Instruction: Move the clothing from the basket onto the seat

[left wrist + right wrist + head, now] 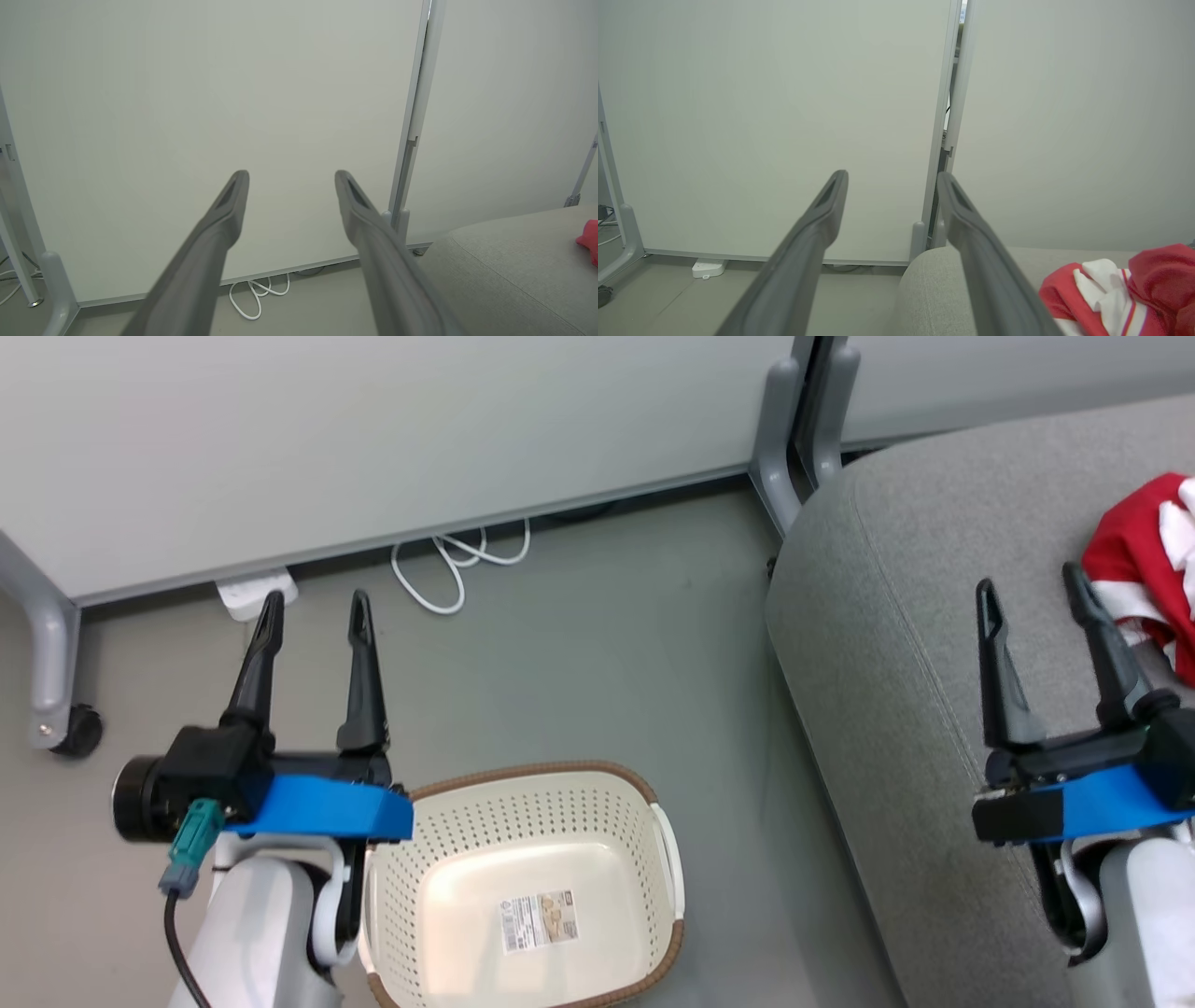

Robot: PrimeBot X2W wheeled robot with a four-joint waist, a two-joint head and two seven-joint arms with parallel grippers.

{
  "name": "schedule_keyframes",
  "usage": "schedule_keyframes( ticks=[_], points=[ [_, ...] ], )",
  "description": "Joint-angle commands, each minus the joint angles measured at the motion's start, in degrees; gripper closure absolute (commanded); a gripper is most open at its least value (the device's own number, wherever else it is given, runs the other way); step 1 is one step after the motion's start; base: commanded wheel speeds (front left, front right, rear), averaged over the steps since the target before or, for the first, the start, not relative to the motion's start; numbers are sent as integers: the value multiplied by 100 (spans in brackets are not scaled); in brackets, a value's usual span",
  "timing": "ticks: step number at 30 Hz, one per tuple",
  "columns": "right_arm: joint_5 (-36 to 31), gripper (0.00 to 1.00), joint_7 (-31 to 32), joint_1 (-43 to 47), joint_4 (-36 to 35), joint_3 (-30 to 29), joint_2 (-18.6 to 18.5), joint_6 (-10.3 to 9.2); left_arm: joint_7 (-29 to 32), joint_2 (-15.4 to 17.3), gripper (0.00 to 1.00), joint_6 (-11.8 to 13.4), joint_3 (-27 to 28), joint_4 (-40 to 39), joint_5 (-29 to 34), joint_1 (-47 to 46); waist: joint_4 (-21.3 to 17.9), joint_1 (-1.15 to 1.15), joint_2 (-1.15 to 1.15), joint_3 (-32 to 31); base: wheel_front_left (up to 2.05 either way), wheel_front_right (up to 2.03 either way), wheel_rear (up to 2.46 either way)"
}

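Grippers both stand wide, nothing between their fingers. The left gripper [316, 599] hangs over the floor [607, 644], its blue mount overlapping the far left corner of the basket [523, 773] in the head view. Ahead of its fingertips lie a white power strip [254, 590] and a looped white cable [448, 569] at the foot of the partition [373, 429]. A castor [79, 728] stands well to its left.

The basket sits on the floor. Its pale bottom is bare around a barcode label [540, 919], and the lower edge of the head view cuts its near rim. A strip of open floor runs between its right handle and the rounded left edge of the seat [887, 616].

The right gripper [1029, 579] hangs over the seat, inward of that edge, with open grey cushion to its left and ahead. The clothing [1144, 551] lies bunched on the seat just beside the right finger, red with white stripes, cut by the right border of the head view. Whether finger and cloth touch cannot be told. The partition post [789, 429] stands near the seat's far left corner.
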Motion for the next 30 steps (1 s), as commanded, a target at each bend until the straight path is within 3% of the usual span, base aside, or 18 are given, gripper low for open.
schedule_keyframes(
  ticks=[1, 12, 30],
  points=[
    [16, 0, -5, 140, 35, 23, 26, 1, -24, -32, 0, -37, 76, -19, 59, 137, 110, 1, 0, -194, 0, 0, 0],
    [137, 0, -5, 803, 328, 78, 220, 1, -24, -226, 0, -401, 748, 47, 343, 1078, 231, 1, 0, -722, 0, 0, 0],
    [198, 0, -5, 1349, 685, 12, 438, 1, -25, -352, 0, -704, 759, 355, 553, 1659, 318, 1, 0, -1075, 0, 0, 0]
  ],
)
